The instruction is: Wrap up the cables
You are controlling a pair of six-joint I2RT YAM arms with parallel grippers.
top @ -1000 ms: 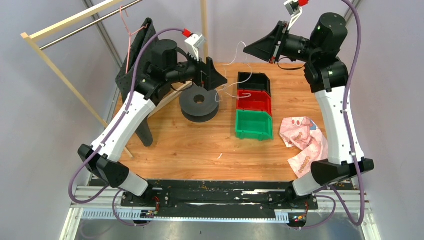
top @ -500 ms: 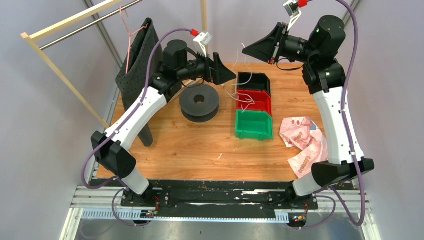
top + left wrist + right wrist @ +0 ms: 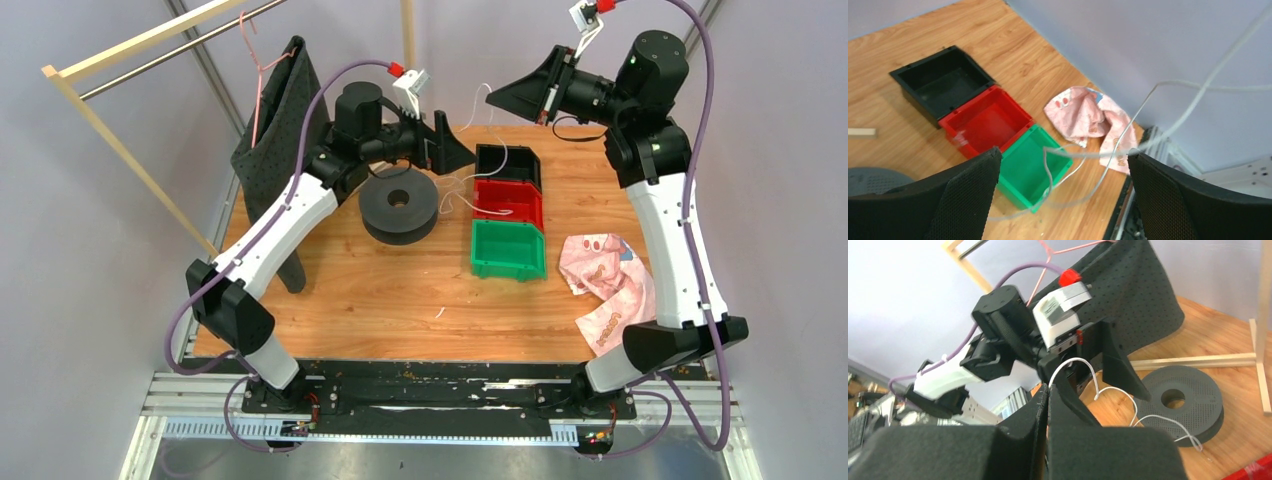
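A thin white cable [image 3: 497, 197] hangs from my right gripper [image 3: 492, 97], which is held high over the table's back edge and shut on the cable's upper end. In the right wrist view the cable [image 3: 1095, 382] leaves the tip of the shut right gripper [image 3: 1048, 387] and arcs down toward the table. My left gripper [image 3: 455, 150] is open in the air just left of the bins. In the left wrist view loose loops of cable [image 3: 1047, 172] dangle across the gap of the left gripper [image 3: 1064, 153], and one strand passes close by the right fingertip [image 3: 1140, 165].
A black spool [image 3: 399, 203] lies below the left gripper. Black [image 3: 508, 163], red [image 3: 508, 208] and green [image 3: 508, 250] bins stand in a row at mid-table. A pink cloth [image 3: 608, 285] lies to the right. A dark cloth [image 3: 275, 130] hangs on the wooden rack [image 3: 130, 150] at back left.
My left gripper sank a little from beside the spool and swung right toward the bins, its jaws opening wider. The cable loops shifted onto the red bin. The right arm barely moved.
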